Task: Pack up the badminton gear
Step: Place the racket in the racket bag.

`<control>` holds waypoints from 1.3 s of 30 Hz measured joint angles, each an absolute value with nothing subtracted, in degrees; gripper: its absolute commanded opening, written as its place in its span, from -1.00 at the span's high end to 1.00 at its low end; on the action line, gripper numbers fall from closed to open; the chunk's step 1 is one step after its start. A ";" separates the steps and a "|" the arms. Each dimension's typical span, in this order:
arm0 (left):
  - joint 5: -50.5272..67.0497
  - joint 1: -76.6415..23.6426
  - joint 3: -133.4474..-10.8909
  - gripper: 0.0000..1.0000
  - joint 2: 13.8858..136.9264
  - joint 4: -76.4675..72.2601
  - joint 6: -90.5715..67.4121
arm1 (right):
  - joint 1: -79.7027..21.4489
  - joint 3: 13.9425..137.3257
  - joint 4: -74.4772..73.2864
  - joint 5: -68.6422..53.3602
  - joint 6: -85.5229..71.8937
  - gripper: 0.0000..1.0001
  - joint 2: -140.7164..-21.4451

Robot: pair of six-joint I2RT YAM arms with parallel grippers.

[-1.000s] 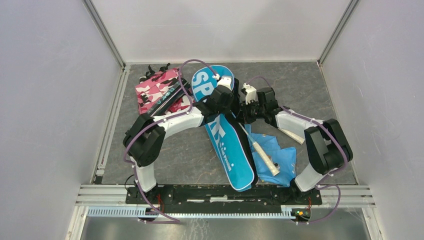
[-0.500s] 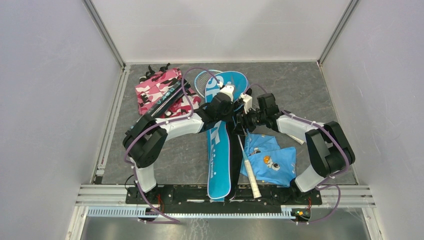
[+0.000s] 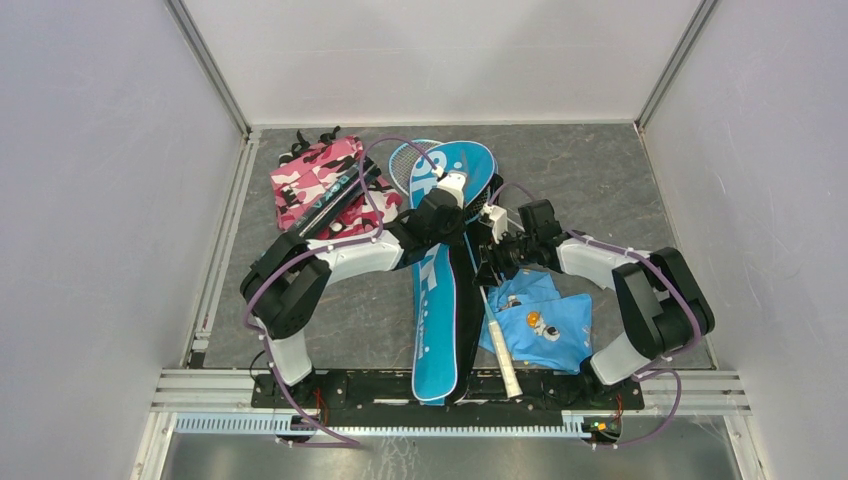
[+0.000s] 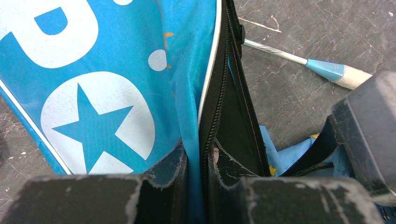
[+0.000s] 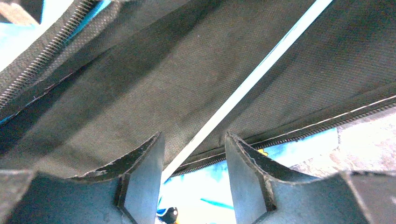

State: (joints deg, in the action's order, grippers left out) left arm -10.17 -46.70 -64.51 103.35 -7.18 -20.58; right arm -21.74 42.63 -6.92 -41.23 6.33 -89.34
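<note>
From above, the blue cover (image 3: 437,330) has swung straight, with a racquet (image 3: 503,350) slid partly inside and its handle out. At the left wrist, the left claw (image 4: 198,161) pinches the cover's zip edge. At the right wrist, the right claw (image 5: 194,144) is closing again, the racquet apparently loose in its gap: not yet gripped, needing a push deeper

The left arm (image 3: 350,258) and right arm (image 3: 590,258) are white links between chunky black joints, each trailed by a thin purple cable (image 3: 398,139) tied on with small white clips. Both are bolted to a black base bar (image 3: 350,388). The left end effector (image 4: 197,156) and right end effector (image 5: 194,142) have dark fingers (image 5: 144,168) with scuffed, chipped edges.
</note>
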 measured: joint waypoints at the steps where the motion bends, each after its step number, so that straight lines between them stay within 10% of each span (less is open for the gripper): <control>1: -10.15 -46.70 -64.36 0.96 103.31 -7.38 -20.58 | -21.74 42.63 -6.81 -41.63 6.31 -0.03 -89.89; 18: -11.92 -46.70 -61.82 0.96 102.48 -7.49 -20.56 | -21.10 42.96 1.23 -48.53 -6.74 0.98 -98.21; 39: -16.45 -46.68 -61.28 0.96 102.48 -9.28 -20.60 | -21.10 43.03 13.41 -48.82 -32.27 1.00 -99.18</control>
State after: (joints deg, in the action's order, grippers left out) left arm -16.45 -46.68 -61.28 102.48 -9.28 -20.60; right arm -21.10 43.03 13.41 -48.82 -32.27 -99.18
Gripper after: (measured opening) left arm 0.208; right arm 0.029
